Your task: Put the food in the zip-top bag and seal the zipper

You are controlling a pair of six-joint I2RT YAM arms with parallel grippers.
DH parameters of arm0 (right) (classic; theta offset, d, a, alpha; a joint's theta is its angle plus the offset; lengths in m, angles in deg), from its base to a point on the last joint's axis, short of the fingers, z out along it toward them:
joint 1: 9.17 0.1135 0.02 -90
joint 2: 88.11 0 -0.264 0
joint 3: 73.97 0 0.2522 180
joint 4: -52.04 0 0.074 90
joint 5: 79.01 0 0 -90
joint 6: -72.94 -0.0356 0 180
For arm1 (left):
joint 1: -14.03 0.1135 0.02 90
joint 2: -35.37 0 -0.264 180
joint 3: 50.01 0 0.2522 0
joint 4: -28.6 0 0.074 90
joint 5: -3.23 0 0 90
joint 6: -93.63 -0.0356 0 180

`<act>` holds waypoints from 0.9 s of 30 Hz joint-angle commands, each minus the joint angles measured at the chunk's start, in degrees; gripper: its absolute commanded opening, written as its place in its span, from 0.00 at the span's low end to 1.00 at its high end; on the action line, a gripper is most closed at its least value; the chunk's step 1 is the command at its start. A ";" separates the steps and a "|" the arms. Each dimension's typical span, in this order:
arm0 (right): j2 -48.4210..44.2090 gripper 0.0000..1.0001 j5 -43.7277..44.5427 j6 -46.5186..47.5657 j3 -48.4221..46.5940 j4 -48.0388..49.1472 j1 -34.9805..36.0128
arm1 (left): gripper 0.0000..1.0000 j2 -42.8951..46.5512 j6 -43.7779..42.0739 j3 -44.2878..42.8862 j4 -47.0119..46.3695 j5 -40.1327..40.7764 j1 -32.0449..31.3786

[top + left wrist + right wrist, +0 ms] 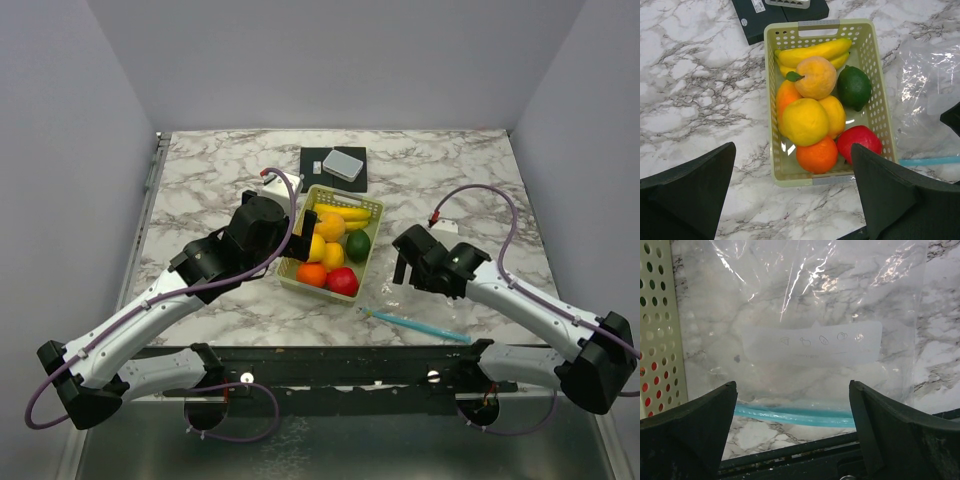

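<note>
The food lies piled in a pale yellow-green slotted basket (372, 207): bananas (812, 50), a pale orange fruit (815, 77), a dark green one (854, 87), a lemon (805, 121), an orange (816, 155) and a red apple (859, 141). My left gripper (305, 235) hovers open and empty over the basket's near-left side; in its wrist view the gripper (792, 147) has its jaws spread wide. The zip-top bag (410, 290) lies flat and empty to the right of the basket, with its blue zipper (420, 325) nearest me. My right gripper (792, 385) is open above the bag (805, 315), and the zipper (795, 416) runs between its fingers.
A dark pad with a grey box (343, 163) sits behind the basket. A black rail (330, 365) runs along the table's front edge, just beyond the zipper. The basket wall (657, 330) stands left of the bag.
</note>
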 commanded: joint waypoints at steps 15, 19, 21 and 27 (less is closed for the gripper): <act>5.33 0.98 -6.30 4.06 8.75 15.37 -7.68 | 0.99 0.63 0.26 0.38 -0.79 -1.18 -0.08; 6.13 0.89 -8.08 4.31 11.24 17.87 -8.32 | 0.99 0.58 0.45 0.23 -0.78 -1.25 -0.08; 6.35 0.83 -8.63 4.36 12.25 18.82 -8.44 | 0.99 0.53 0.59 0.21 -0.78 -1.26 -0.12; 6.55 0.55 -9.28 4.79 13.51 19.99 -8.62 | 0.99 0.56 0.72 0.00 -0.65 -1.26 -0.08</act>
